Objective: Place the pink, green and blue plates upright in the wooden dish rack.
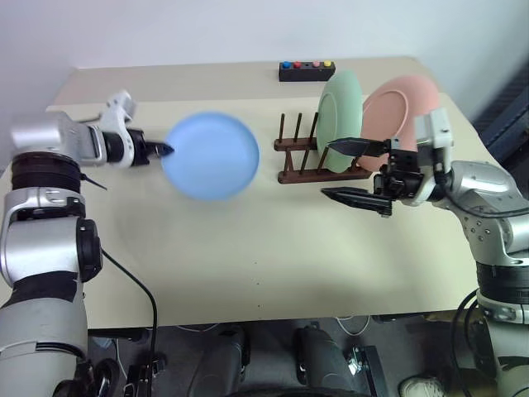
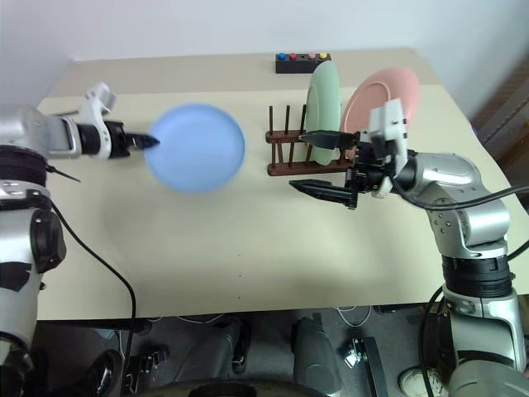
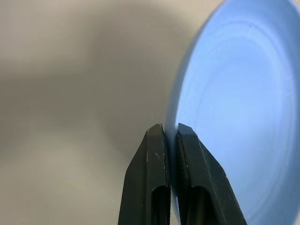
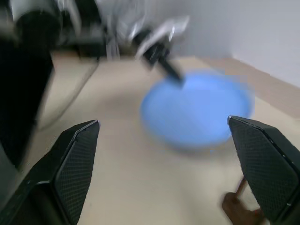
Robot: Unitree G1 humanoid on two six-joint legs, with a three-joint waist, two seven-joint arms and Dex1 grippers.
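Observation:
The blue plate (image 1: 210,155) hangs above the table, left of the wooden dish rack (image 1: 318,157), tilted with its face toward me. My left gripper (image 1: 165,150) is shut on its left rim; the left wrist view shows both fingers (image 3: 157,178) pinching the rim of the blue plate (image 3: 239,117). The green plate (image 1: 340,107) and the pink plate (image 1: 397,112) stand upright in the right part of the rack. My right gripper (image 1: 351,169) is open and empty, pointing left just in front of the rack. The blue plate (image 4: 197,108) lies between its fingers' line of sight.
A black box with coloured buttons (image 1: 306,69) sits at the table's far edge behind the rack. Bare pegs (image 1: 289,132) stand at the rack's left end. The beige table (image 1: 248,248) stretches wide in front of both arms.

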